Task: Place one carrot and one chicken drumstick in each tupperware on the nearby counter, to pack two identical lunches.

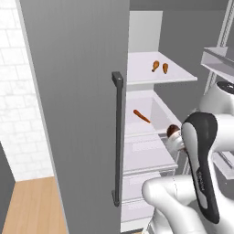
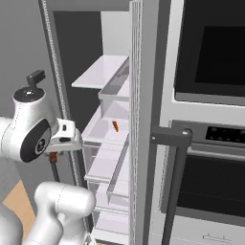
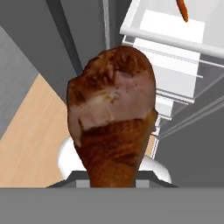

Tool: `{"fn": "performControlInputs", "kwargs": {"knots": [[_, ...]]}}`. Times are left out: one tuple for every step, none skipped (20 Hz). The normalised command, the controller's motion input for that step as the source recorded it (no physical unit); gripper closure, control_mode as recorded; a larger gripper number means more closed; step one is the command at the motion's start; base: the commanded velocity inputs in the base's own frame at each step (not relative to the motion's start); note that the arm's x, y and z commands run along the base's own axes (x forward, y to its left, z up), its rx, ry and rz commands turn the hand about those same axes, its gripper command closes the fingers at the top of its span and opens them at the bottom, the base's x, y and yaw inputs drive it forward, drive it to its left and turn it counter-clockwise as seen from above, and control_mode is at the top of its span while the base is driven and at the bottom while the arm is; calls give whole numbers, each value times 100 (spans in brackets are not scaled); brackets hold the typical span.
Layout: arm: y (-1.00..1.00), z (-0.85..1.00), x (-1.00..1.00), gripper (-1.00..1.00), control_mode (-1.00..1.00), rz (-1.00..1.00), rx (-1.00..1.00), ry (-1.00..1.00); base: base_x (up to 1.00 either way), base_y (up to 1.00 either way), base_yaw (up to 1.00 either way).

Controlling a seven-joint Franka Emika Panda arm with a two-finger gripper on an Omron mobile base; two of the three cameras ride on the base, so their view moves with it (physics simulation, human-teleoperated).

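Gripper (image 1: 175, 137) closed on a chicken drumstick (image 3: 114, 118), held in front of the open fridge (image 1: 151, 137). Beyond the gripper, a carrot (image 1: 141, 116) lies on the middle shelf (image 1: 157, 114); above it, a second drumstick (image 1: 156, 66) and a second carrot (image 1: 165, 68) rest side by side on the upper shelf (image 1: 178, 75).
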Motion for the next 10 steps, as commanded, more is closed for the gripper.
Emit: {"fn": "performControlInputs", "kwargs": {"knots": [[8,12,-96,100,-100,-6,-3,-20,0,0,0],[0,0,-89,100,-100,-4,0,-13,0,0,0],[0,0,-61,100,-100,-2,0,-6,0,0,0],[0,0,-2,100,-100,0,0,0,0,0,0],[0,0,0,100,-100,0,0,0,0,0,0],[0,0,0,100,-100,0,0,0,0,0,0],[0,0,0,100,-100,0,0,0,0,0,0],[0,0,0,100,-100,0,0,0,0,0,0],[0,0,0,100,-100,0,0,0,0,0,0],[0,0,-20,100,-100,0,0,0,0,0,0]]}}
